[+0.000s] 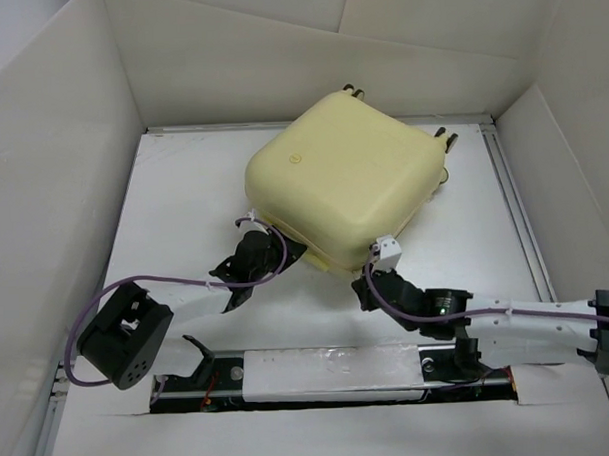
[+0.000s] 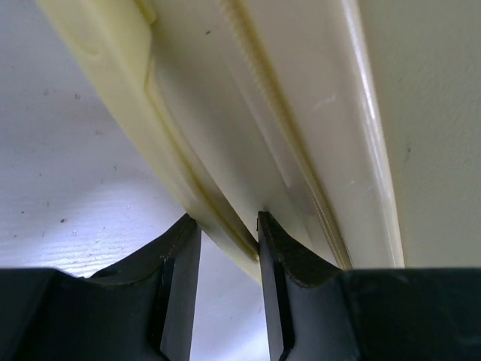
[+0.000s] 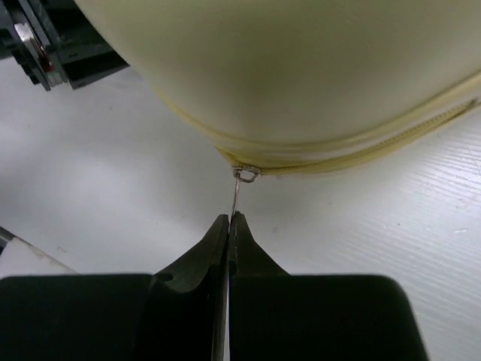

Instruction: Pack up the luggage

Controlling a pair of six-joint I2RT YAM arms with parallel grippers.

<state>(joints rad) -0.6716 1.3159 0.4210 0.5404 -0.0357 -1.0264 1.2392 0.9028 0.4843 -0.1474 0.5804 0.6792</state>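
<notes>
The pale yellow luggage lies flat and closed on the white table, turned at an angle, with its wheels at the far side. My left gripper is at its near-left edge. In the left wrist view the fingers clamp the carry handle of the luggage beside the zipper seam. My right gripper is at the near corner. In the right wrist view it is shut on the thin metal zipper pull, which hangs from the seam of the luggage.
Tall white cardboard walls enclose the table on the left, back and right. A black mounting rail with both arm bases runs along the near edge. Part of the left arm shows close to the luggage in the right wrist view.
</notes>
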